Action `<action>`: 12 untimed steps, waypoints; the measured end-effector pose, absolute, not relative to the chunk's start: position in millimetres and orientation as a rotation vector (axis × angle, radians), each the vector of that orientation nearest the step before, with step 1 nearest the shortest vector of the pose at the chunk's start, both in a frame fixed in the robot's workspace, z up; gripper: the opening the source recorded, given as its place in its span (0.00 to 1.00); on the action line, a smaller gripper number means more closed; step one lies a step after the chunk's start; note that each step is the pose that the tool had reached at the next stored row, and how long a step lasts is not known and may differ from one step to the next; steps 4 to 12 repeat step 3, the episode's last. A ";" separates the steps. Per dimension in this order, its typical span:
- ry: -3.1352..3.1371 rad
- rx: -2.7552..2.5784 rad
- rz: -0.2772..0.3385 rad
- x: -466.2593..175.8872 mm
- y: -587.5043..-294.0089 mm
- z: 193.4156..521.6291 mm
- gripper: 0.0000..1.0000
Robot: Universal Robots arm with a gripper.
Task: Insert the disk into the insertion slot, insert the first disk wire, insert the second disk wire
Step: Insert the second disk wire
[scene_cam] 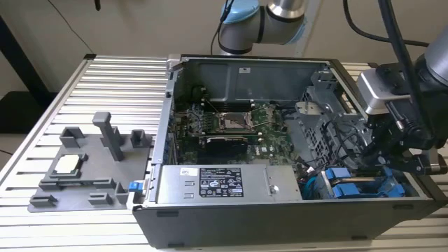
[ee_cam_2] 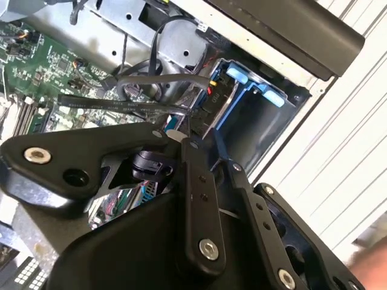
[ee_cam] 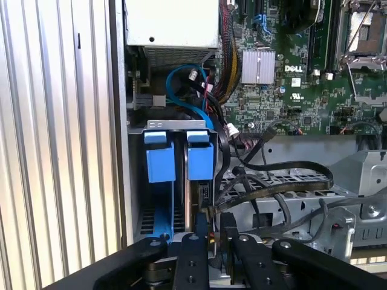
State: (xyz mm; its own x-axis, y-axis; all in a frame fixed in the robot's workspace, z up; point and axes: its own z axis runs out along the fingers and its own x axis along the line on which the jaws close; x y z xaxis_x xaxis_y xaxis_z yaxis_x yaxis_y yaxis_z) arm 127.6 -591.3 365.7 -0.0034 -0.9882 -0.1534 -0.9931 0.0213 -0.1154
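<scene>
Narrowly parted, tool (ee_cam: pixel 214 232) fingers crowd black cables beside the seated disk (ee_cam: pixel 199 160).

A robotics lab: opened computer case (scene_cam: pixel 280 157) on ribbed aluminium bench (scene_cam: pixel 119 79).

Exterior high, oblique; wrist views close, sharing drive cage (ee_cam: pixel 175 181).

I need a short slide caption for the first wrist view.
Gripper at the cables beside two blue carriers seated in the drive cage.
</scene>
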 end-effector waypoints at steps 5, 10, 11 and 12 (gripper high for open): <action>2.099 -2.073 0.038 127.6 -591.3 365.8 0.24; 2.099 -2.073 0.038 127.6 -591.3 365.8 0.24; 2.099 -2.073 0.038 127.6 -591.3 365.8 0.24; 2.099 -2.073 0.038 127.6 -591.3 365.8 0.24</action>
